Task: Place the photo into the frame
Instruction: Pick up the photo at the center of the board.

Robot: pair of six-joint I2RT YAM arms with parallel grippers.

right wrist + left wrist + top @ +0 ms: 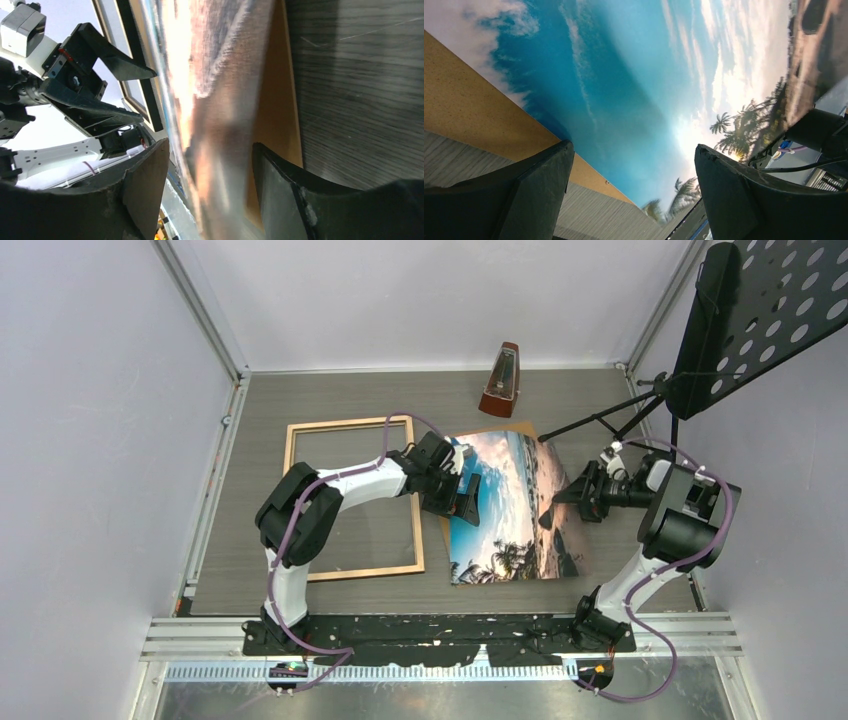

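The photo, a glossy beach print, lies picture side up in the middle of the table on a brown backing sheet. Its right edge curls upward. The frame lies flat to the left, wood-coloured face up. My left gripper hovers open over the photo's left edge; in its wrist view the blue sky of the photo fills the space beyond the wide jaws. My right gripper is open, and the photo's raised right edge stands between its fingers with gaps on both sides.
A brown metronome stands at the back centre. A black perforated music stand leans over the back right, its thin legs reaching down near the photo's far corner. White walls close the table on both sides and behind.
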